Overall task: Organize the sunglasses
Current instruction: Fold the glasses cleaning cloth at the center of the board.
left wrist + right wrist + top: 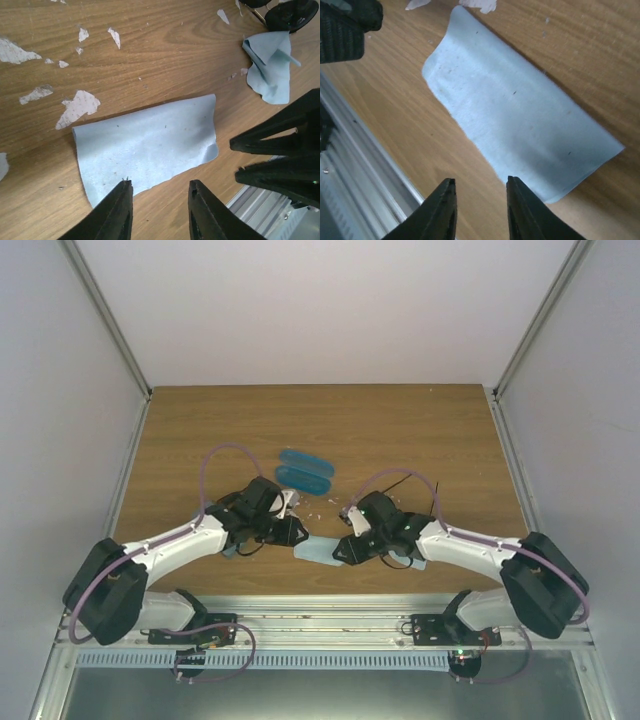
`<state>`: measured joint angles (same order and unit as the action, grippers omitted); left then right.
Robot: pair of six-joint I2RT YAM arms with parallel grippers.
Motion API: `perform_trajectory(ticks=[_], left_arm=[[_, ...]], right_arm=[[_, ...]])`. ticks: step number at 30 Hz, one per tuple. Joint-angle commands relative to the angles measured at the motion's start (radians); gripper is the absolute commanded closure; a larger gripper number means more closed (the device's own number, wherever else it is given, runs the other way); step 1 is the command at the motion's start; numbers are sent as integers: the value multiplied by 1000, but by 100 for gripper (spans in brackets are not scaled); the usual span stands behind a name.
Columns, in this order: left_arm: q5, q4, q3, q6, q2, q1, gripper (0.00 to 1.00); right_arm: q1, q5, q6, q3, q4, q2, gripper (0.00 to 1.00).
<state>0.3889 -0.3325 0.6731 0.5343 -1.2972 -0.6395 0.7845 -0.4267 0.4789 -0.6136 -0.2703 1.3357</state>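
Of the sunglasses, parts of two black lenses show, at the top right edge of the left wrist view, and two thin dark arms, behind the right gripper in the top external view. The reddish-brown pair is out of view. A flat light-blue cloth [318, 552] lies near the table's front edge between both grippers. My left gripper [298, 533] is open and empty, with its tips [160, 187] at the cloth's [145, 145] near edge. My right gripper [345, 548] is open and empty, with its tips [480, 182] just off the cloth's [520, 130] edge. Its fingers [280, 145] also show in the left wrist view.
The bright blue oval case [303, 470] lies open in two halves behind the grippers. A second, crumpled light-blue cloth [270, 65] lies beside the black lenses. The metal rail [365, 165] of the table's front edge runs close by. White chips [77, 106] mark the wood.
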Motion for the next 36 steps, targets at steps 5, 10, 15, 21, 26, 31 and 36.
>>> perform_trajectory(ticks=[5, 10, 15, 21, 26, 31, 36], left_arm=[[0, 139, -28, 101, -101, -6, 82], [-9, 177, -19, 136, -167, -6, 84], [-44, 172, -14, 150, -228, -6, 86], [-113, 101, -34, 155, -259, -6, 88], [-96, 56, -17, 103, -228, -6, 87], [-40, 9, 46, 72, -150, -9, 71], [-123, -81, 64, 78, -104, -12, 59]], right_arm=[[4, 125, 87, -83, 54, 130, 80], [4, 162, 92, -111, 67, 198, 80], [2, 261, 106, -112, 2, 240, 80], [3, 402, 151, -92, -127, 227, 80], [5, 654, 249, -155, -332, 174, 74], [15, 590, 276, -202, -353, 109, 57], [56, 486, 311, -221, -335, 130, 48]])
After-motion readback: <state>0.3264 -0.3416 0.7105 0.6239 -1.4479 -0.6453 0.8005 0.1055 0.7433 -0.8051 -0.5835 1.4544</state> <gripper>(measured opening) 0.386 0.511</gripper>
